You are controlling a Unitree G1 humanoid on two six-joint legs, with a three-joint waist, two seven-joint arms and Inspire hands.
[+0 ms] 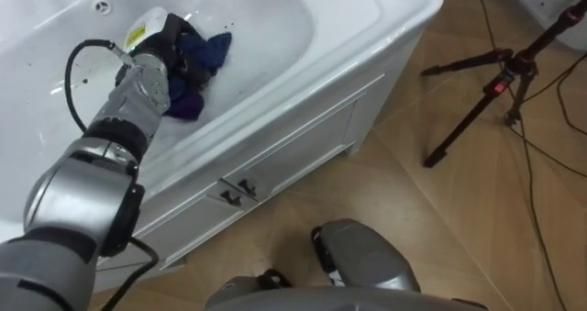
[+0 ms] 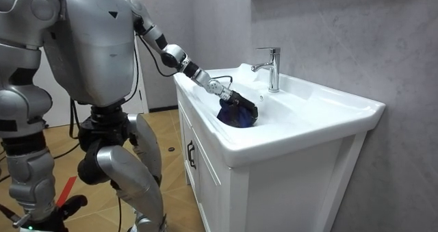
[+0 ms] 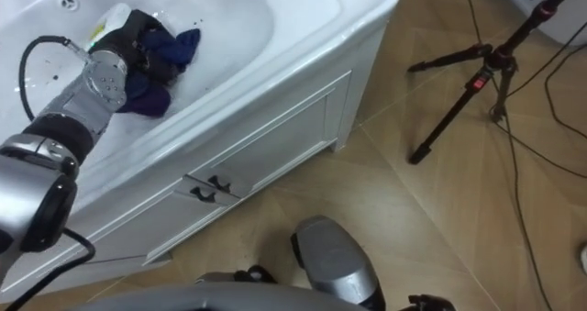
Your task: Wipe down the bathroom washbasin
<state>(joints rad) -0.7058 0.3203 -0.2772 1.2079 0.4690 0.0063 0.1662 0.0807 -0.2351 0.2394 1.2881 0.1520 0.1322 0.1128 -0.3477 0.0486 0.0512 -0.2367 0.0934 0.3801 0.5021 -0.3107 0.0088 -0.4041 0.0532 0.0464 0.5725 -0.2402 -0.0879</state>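
Note:
A white basin (image 1: pixel 390 17) tops a white cabinet, and I stand beside it with my left arm stretched into the bowl. My left hand (image 1: pixel 168 52) is black, and its fingers are curled on a bunched dark blue cloth (image 1: pixel 207 54) that lies against the bowl's near wall. Part of the cloth (image 1: pixel 186 103) spills out below the hand. The room view shows the same hand (image 2: pixel 241 100) pressing the cloth (image 2: pixel 235 117) down inside the basin (image 2: pixel 308 126), near its front rim.
A chrome faucet (image 2: pixel 272 68) stands at the back of the basin, and a drain hole (image 1: pixel 101 6) shows in the bowl. The cabinet has two dark door handles (image 1: pixel 237 192). A black tripod (image 1: pixel 495 82) with trailing cables stands on the wooden floor to my right.

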